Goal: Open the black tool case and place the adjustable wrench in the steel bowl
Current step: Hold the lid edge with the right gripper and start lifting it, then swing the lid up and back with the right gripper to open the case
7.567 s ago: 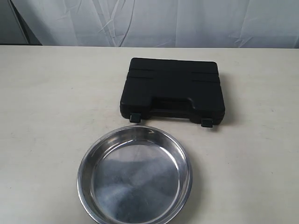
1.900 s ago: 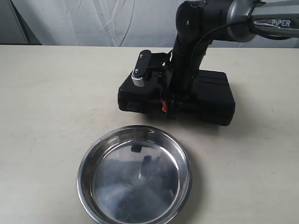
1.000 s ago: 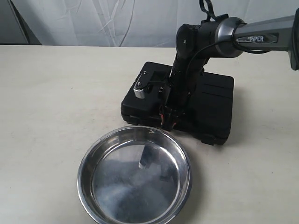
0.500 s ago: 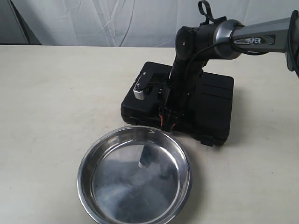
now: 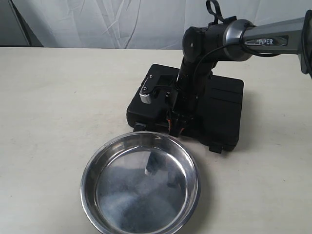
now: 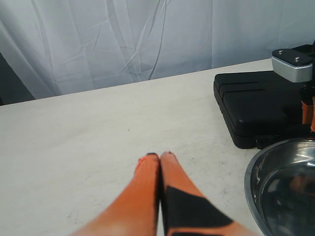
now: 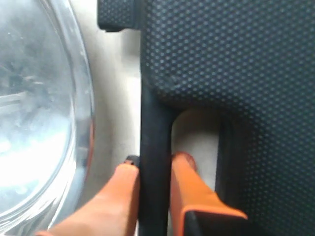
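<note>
Right gripper (image 7: 155,164) clamps orange fingers around the slim handle (image 7: 155,123) of the pebbled black tool case (image 5: 219,105). Left gripper (image 6: 160,157), tips touching, sits near the shiny round steel bowl (image 5: 141,192).

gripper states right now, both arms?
left gripper: shut, holding nothing, over the table.
right gripper: shut on the handle of the black tool case.
</note>
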Robot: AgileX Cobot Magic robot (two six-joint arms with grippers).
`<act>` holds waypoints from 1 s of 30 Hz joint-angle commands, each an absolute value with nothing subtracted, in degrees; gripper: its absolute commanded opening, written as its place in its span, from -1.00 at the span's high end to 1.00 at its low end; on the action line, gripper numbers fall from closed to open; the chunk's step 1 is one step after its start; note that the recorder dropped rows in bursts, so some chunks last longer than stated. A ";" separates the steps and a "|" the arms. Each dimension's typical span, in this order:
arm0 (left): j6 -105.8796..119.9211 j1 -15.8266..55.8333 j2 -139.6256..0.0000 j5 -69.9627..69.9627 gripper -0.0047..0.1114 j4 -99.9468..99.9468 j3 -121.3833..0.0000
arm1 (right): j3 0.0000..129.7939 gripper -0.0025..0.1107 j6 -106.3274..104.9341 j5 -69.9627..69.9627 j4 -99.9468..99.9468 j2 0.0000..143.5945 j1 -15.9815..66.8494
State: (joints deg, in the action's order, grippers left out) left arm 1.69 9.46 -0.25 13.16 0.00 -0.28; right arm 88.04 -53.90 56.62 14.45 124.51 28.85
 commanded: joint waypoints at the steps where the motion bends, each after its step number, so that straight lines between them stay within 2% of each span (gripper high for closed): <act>1: 1.68 9.86 0.00 12.80 0.91 0.00 0.00 | 88.33 0.97 -53.88 54.02 13.42 124.20 28.57; 21: 1.68 9.86 0.00 12.80 0.91 0.00 0.00 | 88.33 0.97 -53.88 53.27 11.75 115.72 28.57; 30: 1.68 9.86 0.00 12.91 0.91 0.00 0.00 | 88.44 0.97 -52.46 46.05 5.85 112.11 28.57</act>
State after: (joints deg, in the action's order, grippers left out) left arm 1.69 9.46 -0.25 13.16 0.00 -0.28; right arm 88.04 -52.65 51.92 8.37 113.98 28.85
